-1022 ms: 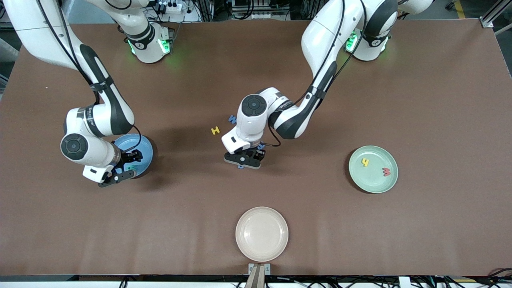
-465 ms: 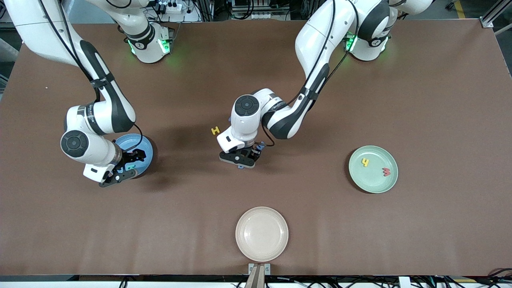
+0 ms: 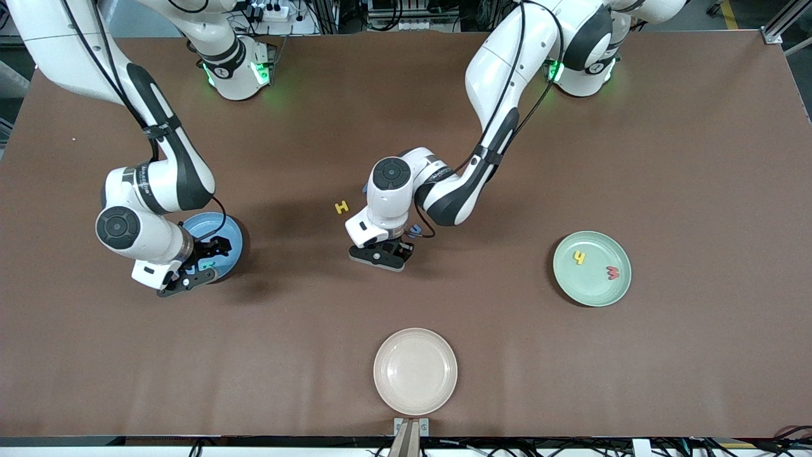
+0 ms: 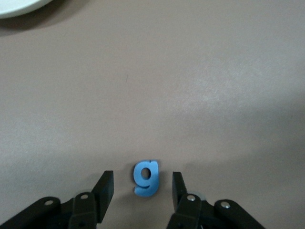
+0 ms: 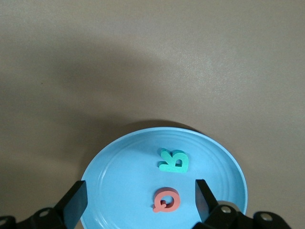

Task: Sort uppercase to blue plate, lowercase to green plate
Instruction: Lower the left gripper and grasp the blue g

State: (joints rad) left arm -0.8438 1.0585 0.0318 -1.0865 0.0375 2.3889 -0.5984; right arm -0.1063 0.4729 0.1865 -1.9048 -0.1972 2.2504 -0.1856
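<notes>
My left gripper (image 3: 380, 255) (image 4: 142, 191) is low over the middle of the table, open. A small blue lowercase letter (image 4: 147, 177) lies flat between its fingers, touching neither; the hand hides it in the front view. My right gripper (image 3: 202, 261) (image 5: 139, 202) hangs open over the blue plate (image 3: 209, 225) (image 5: 119, 176), which holds a teal R (image 5: 174, 161) and a red Q (image 5: 167, 200). The green plate (image 3: 593, 289) holds a yellow h (image 3: 578, 257) and a red w (image 3: 613, 273). A yellow H (image 3: 342, 207) lies on the table beside the left hand.
A cream plate (image 3: 415, 371) (image 4: 14, 7) stands at the table edge nearest the front camera. Another blue letter (image 3: 415, 230) peeks out beside the left wrist, and a blue scrap (image 3: 365, 188) shows past the left arm's elbow joint.
The left hand has shifted a little toward the right arm's end and now covers the blue letter in the front view. The right arm has stayed over the blue plate.
</notes>
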